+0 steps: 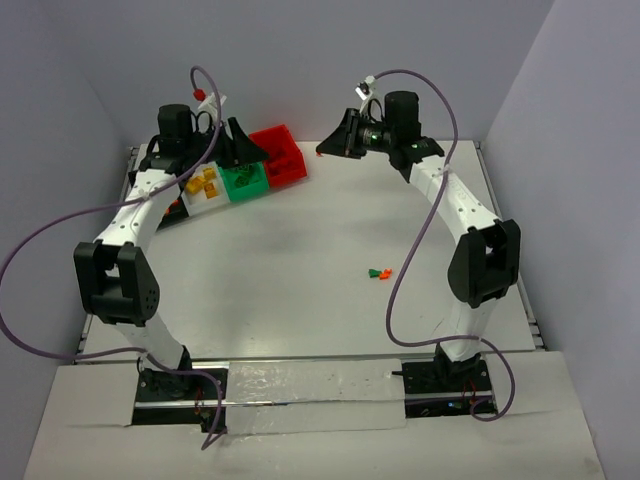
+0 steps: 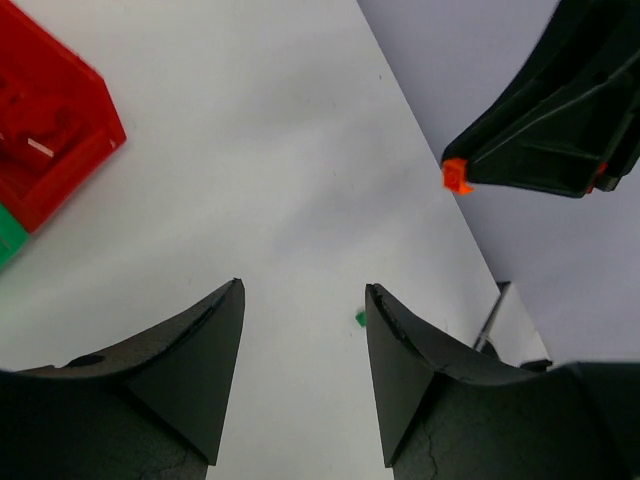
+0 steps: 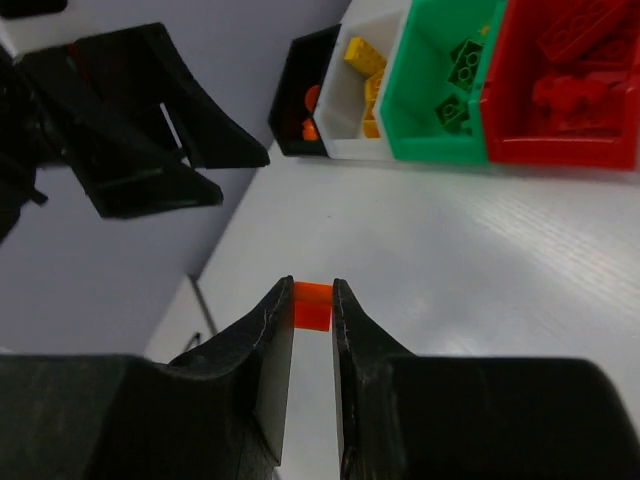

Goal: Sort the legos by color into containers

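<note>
Right gripper (image 3: 313, 288) pinches an orange lego (image 3: 313, 308) above the surface (image 1: 300, 250); left gripper (image 2: 303, 297) gapes empty by the red bin (image 2: 55, 135).

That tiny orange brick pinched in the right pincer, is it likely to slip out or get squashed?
Probably not squashed: the orange brick shows sharp, square edges in the right pincer, so it looks stiff. It is likely light, being tiny beside the red bin. Held only at the tips, with smooth faces, it might slip.

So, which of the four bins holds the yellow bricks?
The white bin, between the black bin and the green bin; it alone holds yellow bricks.
</note>
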Robot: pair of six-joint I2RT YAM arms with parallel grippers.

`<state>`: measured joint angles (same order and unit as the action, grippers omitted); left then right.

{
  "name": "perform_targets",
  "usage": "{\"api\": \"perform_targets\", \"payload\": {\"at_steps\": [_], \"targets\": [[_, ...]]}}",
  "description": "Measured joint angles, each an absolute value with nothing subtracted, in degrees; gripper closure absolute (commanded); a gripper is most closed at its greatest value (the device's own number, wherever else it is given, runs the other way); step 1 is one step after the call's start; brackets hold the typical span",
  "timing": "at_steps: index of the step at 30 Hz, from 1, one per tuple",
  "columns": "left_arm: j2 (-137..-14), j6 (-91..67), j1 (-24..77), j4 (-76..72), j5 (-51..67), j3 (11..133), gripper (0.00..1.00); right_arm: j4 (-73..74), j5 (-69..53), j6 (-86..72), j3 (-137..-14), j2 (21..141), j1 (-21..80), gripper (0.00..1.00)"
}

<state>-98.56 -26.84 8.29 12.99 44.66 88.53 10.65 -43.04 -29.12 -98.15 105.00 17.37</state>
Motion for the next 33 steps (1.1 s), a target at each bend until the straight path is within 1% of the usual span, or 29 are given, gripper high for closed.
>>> {"api": "perform_targets", "payload": {"at_steps": [5,9,14,23,33], "targets": [[-96.61,-23.45,15.89,11.13,35.53,88.60,0.39,4.12,-43.37,-44.71,-94.96,105.92,17.37,1.00],[-96.55,-22.68,20.27,10.04,33.78,88.62,0.39,0.12,-43.59,-53.83,-92.34,105.93,17.35,1.00],[-96.57,-22.90,21.67,9.15,30.95,88.78,0.38,-2.08,-43.12,-62.12,-89.38,105.93,17.11,1.00],[-99.51,-21.78,25.17,9.23,26.44,94.03,0.38,-2.56,-42.50,-68.59,-88.43,105.89,16.95,1.00],[-101.06,-21.31,26.00,10.02,26.09,94.26,0.41,-3.27,-42.58,-70.61,-87.70,105.84,16.83,1.00]]}}
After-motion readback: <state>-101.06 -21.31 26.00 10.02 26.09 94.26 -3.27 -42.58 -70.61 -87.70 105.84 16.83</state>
